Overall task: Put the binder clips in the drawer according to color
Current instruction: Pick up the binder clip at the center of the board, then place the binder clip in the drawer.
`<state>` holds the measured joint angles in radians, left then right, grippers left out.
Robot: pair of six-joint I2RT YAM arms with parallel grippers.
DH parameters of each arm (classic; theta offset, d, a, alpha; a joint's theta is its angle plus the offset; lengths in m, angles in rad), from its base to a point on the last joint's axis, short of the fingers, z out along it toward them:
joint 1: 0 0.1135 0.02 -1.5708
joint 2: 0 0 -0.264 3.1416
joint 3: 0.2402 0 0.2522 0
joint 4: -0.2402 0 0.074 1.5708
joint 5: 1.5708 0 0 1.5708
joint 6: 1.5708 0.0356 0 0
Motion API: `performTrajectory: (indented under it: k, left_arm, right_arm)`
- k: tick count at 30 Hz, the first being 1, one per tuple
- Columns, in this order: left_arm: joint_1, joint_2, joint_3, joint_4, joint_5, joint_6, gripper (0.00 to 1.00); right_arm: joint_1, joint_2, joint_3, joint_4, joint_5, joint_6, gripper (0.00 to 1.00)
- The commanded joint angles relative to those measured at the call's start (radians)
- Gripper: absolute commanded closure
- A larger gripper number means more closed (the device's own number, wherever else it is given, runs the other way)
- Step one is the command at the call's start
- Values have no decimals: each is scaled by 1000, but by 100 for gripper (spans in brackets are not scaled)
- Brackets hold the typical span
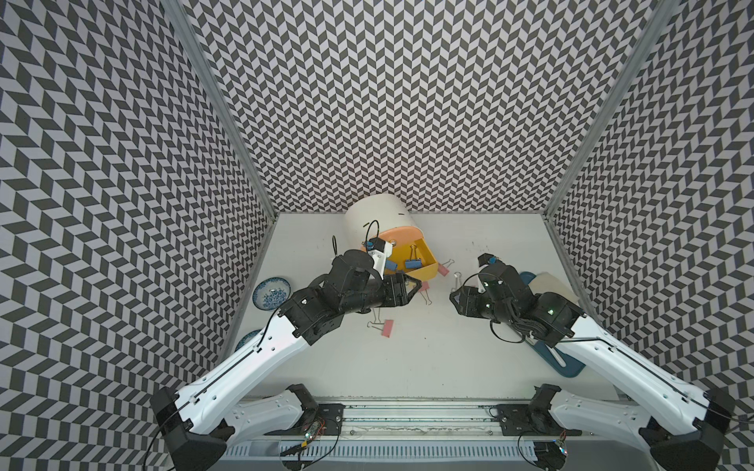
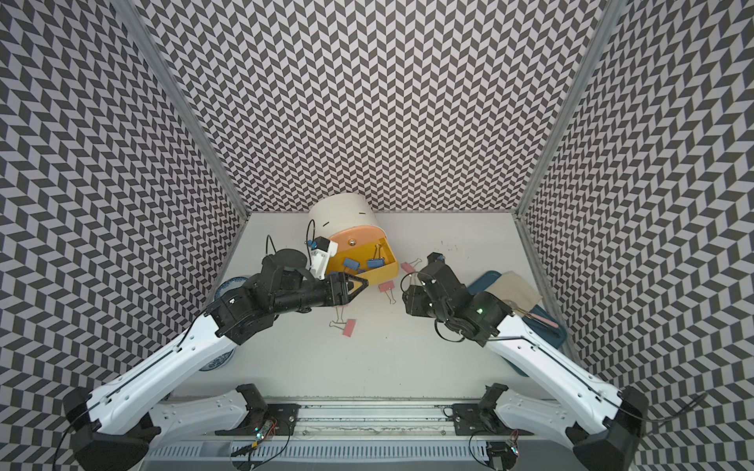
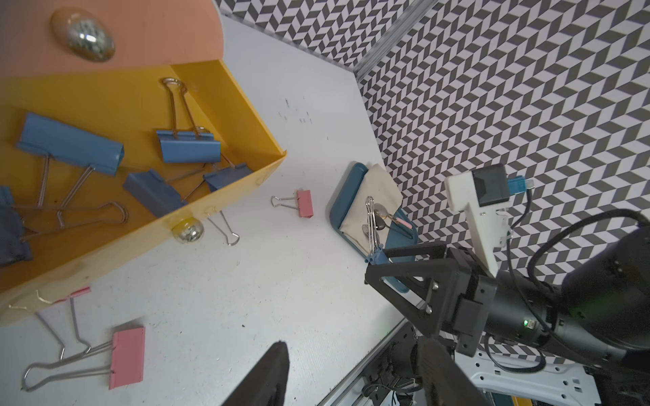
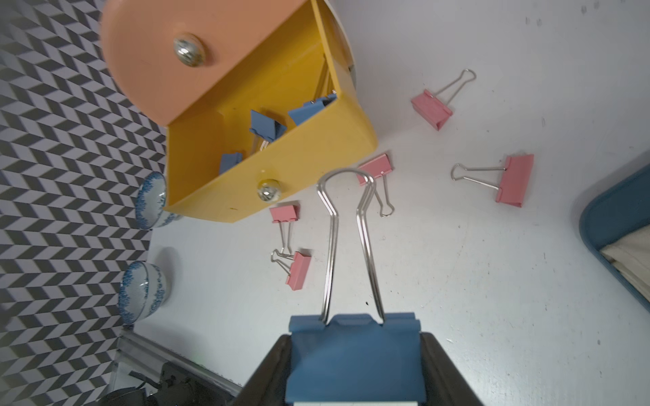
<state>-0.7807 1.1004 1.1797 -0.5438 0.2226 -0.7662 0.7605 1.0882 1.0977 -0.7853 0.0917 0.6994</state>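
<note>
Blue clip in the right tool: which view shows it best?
Right wrist view: the blue clip fills the foreground, clamped in the right tool, wire handles pointing forward. The left wrist view shows it small and edge-on; both top views barely show it.

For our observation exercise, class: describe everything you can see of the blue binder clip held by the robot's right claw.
The blue binder clip has a folded body that looks like painted metal and two silver wire loop handles, side by side, pointing roughly toward the open yellow drawer. The right claw pinches its body from both sides. It appears lifted off the white table; nothing else touches it.
</note>
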Motion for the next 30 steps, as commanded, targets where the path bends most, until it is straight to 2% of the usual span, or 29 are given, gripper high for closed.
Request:
performTrajectory:
  k: [1, 7, 14, 19, 30]
  left_arm:
    - [37, 26, 61, 18, 73, 49, 36]
    - [148, 45, 96, 28, 178, 60, 36]
    - [247, 49, 138, -35, 194, 109, 37]
    - [332, 21, 114, -55, 221, 123, 36]
    - [495, -56, 17, -86, 292, 148, 37]
  right_arm:
    - [-6, 47, 87, 21, -31, -44, 65]
    - [-6, 158, 229, 53, -97, -100, 65]
    - [-4, 270, 319, 121, -210, -125, 65]
    - [4, 361, 374, 171, -286, -130, 65]
    - [60, 573, 553, 167, -316, -162, 65]
